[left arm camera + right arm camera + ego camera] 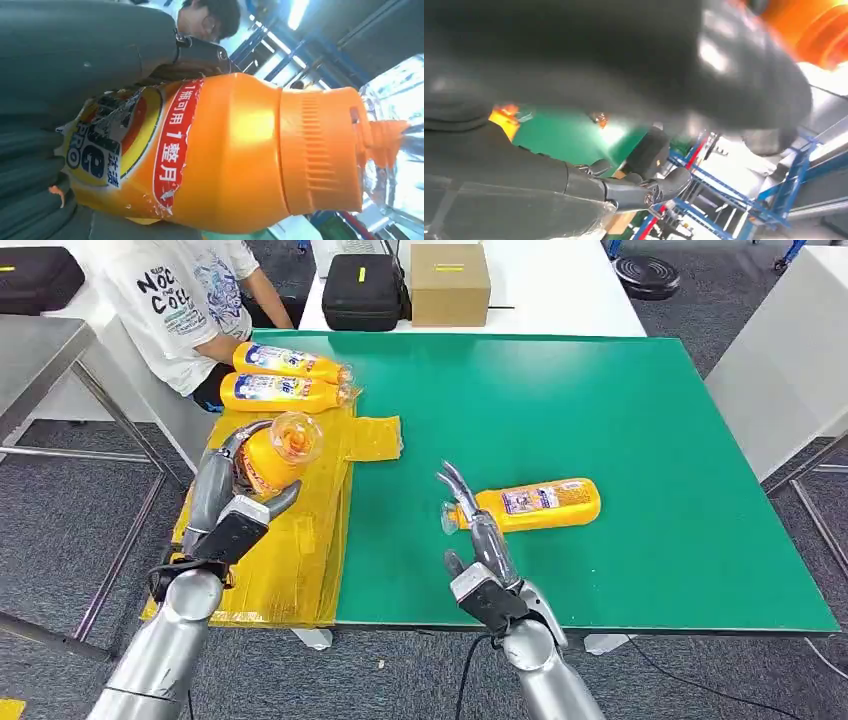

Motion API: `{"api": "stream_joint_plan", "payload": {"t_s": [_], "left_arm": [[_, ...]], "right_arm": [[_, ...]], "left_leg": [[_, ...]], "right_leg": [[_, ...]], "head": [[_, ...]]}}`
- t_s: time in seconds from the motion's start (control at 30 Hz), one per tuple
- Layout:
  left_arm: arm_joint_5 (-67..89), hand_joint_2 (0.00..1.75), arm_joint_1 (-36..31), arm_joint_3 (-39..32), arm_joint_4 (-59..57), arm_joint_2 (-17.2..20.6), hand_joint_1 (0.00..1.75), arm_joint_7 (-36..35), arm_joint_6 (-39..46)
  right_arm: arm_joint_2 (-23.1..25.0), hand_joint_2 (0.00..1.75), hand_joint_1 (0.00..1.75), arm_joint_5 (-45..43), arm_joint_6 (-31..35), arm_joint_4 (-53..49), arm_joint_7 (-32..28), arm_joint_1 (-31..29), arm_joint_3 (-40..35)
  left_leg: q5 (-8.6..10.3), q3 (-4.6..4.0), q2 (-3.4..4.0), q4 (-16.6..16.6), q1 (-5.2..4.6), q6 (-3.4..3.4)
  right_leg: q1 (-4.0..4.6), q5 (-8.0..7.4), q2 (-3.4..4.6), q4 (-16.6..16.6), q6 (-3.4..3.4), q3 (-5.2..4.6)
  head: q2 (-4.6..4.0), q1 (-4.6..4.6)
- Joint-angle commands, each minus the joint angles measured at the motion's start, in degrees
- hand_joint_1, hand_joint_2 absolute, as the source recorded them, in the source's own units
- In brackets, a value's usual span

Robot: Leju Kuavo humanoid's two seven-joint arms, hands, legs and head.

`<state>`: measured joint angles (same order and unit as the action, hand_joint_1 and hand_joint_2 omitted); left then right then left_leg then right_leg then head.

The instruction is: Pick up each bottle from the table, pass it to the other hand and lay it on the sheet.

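The left hand (235, 508) holds a bottle (272, 452) above the yellow sheet (300, 550), with the clear cap toward the camera. Its fingers are wrapped around the body of this bottle; in the left wrist view the label and the orange neck stand out of the grip. I judge the bottle is kept over the sheet because it must be laid there next.

Two bottles (285, 377) already lie side by side at the far end of the sheet, near a seated person (190, 300), so there is room in front of them.

The right hand (475, 540) is over the green surface (640, 420) with fingers spread and holding nothing. It is well above the level of the last bottle (535, 505), which lies on its side on the surface. This hand seems ready for the next pick.
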<state>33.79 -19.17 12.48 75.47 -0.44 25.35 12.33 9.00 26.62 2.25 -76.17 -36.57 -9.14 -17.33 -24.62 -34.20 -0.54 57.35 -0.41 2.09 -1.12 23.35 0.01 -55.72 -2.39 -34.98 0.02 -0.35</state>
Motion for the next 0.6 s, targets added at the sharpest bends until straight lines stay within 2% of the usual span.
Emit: {"api": "stream_joint_plan", "payload": {"t_s": [0.03,0.3,0.43,0.6], "left_arm": [[4.02,1.75,0.88,1.85,5.40,2.01,1.75,-0.84,3.10],[5.71,1.75,2.22,2.63,6.16,2.84,1.75,-1.04,3.37],[14.21,1.75,3.66,5.45,4.14,6.18,1.75,-4.23,1.91],[23.29,1.75,1.38,9.18,-5.27,10.87,1.75,-9.31,-4.99]], "right_arm": [[-1.37,1.75,0.00,-0.18,0.66,3.89,-0.11,0.41,2.85],[-1.50,1.75,0.00,-0.09,1.05,1.78,-0.34,3.26,3.04],[-1.82,1.75,0.00,0.62,1.14,-0.60,-0.49,6.50,3.40],[-2.47,1.75,0.00,0.69,1.14,-0.96,-1.29,6.50,4.12]], "left_leg": [[-0.12,0.26,0.02,-0.01,0.11,-0.12],[-0.07,0.16,0.00,-0.01,0.08,-0.09],[-0.15,0.37,0.00,-0.04,0.12,-0.14],[-0.07,0.27,0.02,-0.09,0.04,-0.10]], "right_leg": [[0.12,0.10,-0.02,0.06,0.11,0.30],[0.08,0.06,-0.03,0.04,0.08,0.18],[0.13,0.15,-0.05,0.07,0.13,0.39],[0.04,0.08,-0.02,0.06,0.09,0.25]], "head": [[0.00,0.00],[0.00,0.00],[0.00,0.00],[0.00,0.00]]}}
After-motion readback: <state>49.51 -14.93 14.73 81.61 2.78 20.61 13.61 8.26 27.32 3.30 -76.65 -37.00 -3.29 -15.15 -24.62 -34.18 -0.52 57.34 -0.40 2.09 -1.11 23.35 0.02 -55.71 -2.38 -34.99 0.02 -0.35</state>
